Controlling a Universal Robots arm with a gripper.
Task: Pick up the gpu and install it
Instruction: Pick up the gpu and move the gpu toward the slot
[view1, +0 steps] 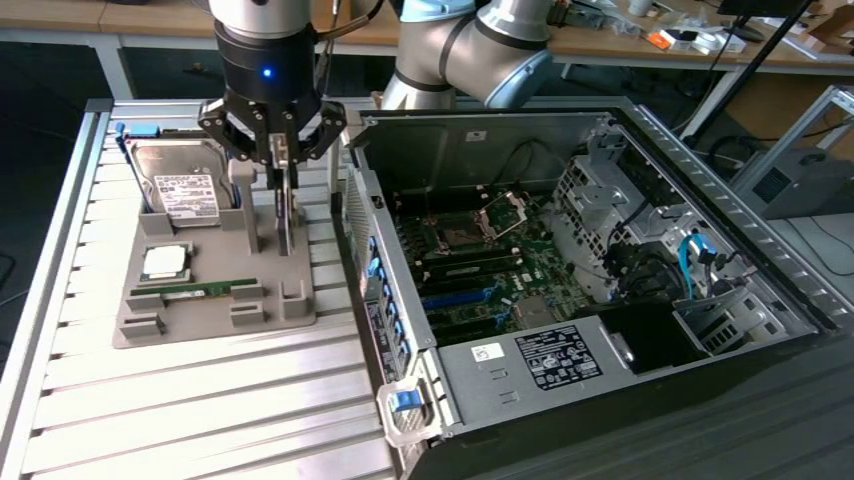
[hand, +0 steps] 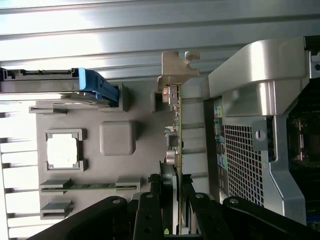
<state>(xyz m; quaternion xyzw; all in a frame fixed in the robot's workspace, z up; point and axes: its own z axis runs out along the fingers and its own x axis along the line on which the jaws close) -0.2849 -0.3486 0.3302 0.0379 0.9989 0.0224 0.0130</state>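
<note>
Slatted table (view1: 200, 400), grey tray (view1: 214, 326) — claw (view1: 279, 160) gripping top edge of upright gpu (view1: 284, 222), open case (view1: 467, 150) just beside

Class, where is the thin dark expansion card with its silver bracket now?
On the exterior view's left, the thin dark gpu card stands on edge on the grey tray, between the silver hard drive and the computer case, held by the black gripper.

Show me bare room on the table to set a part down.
Free: slats of the ribbed aluminium table in front of the grey plastic parts tray, up to the open metal computer case on the exterior view's right. Crowded: the tray, where the black gripper clamps the thin dark gpu card.
</note>
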